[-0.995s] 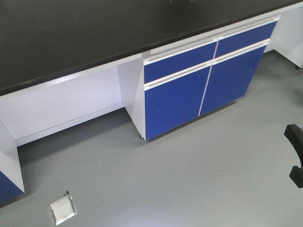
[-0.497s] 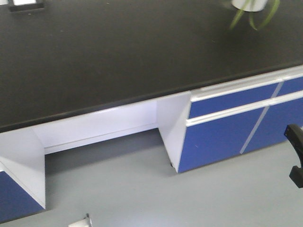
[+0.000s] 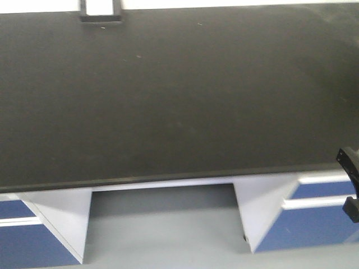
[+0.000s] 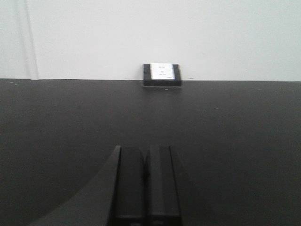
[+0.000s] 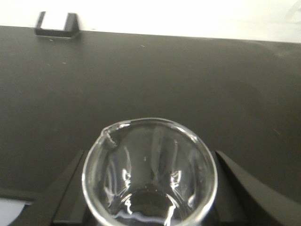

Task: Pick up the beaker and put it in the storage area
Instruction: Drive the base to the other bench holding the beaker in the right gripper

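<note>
A small clear glass beaker (image 5: 149, 174) with its pouring lip at the upper left fills the bottom of the right wrist view. My right gripper (image 5: 149, 193) is shut on it, one dark finger on each side, and it is held above the storage area (image 5: 188, 75), a wide matte-black benchtop. The front view shows that benchtop (image 3: 179, 95) filling most of the frame, with part of my right gripper (image 3: 350, 185) at the right edge. My left gripper (image 4: 146, 157) is shut on nothing above the same benchtop (image 4: 235, 122).
A small black box with a white face (image 4: 162, 74) stands at the back of the bench against the white wall (image 4: 141, 33); it also shows as the box (image 3: 100, 10) and the box (image 5: 56, 24). Blue cabinet fronts (image 3: 314, 224) and a knee gap (image 3: 165, 224) lie under the bench edge.
The front view has swung onto the bench: the floor and cabinets have slid down, the plant has left the frame, and the small box now sits at the top. My right gripper holds its place in frame.
</note>
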Motion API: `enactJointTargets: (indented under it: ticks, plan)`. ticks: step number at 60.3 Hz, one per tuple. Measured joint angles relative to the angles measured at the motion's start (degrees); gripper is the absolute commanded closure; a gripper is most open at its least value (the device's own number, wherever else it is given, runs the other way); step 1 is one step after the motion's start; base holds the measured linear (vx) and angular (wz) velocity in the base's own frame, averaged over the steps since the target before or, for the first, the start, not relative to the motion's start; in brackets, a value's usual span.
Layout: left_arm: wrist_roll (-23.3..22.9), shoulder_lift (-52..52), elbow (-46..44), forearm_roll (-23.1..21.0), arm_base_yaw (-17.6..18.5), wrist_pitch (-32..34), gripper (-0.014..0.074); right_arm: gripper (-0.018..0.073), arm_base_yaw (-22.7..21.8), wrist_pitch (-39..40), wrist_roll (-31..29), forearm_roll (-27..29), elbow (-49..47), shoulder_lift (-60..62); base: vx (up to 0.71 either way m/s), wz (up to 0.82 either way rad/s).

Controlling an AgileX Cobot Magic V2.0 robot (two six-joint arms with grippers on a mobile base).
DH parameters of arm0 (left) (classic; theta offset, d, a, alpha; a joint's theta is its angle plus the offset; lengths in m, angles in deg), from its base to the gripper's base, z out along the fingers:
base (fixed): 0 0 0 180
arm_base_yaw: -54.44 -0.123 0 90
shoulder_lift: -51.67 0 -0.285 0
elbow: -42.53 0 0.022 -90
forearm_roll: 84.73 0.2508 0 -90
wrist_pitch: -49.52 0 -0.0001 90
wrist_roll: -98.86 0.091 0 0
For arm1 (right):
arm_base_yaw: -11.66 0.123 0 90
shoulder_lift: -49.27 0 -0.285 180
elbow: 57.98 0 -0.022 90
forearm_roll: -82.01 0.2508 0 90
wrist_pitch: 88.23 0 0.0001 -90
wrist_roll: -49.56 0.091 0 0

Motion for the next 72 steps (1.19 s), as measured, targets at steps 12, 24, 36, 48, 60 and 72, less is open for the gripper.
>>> enactJointTargets:
  ticks: [12,24,36,48,60,72]
  plan:
    - [0.0,0.0,0.0,0.0,0.0,0.0,0.0605,0.0563,0.0,0.0,0.0,0.0,0.0,0.0,0.27,0.32]
    - [0.0,0.0,0.0,0.0,0.0,0.0,0.0605,0.0563,0.0,0.0,0.0,0.0,0.0,0.0,0.2,0.08]
    - [0.0,0.0,0.0,0.0,0.0,0.0,0.0605,0.0563,0.0,0.0,0.0,0.0,0.0,0.0,0.12,-0.11]
    - [0.0,0.0,0.0,0.0,0.0,0.0,0.0605,0.0563,0.0,0.0,0.0,0.0,0.0,0.0,0.07,-0.01]
    - [0.0,0.0,0.0,0.0,0.0,0.0,0.0605,0.0563,0.0,0.0,0.0,0.0,0.0,0.0,0.01,0.01]
    - [0.0,0.0,0.0,0.0,0.0,0.0,0.0605,0.0563,0.0,0.0,0.0,0.0,0.0,0.0,0.0,0.0]
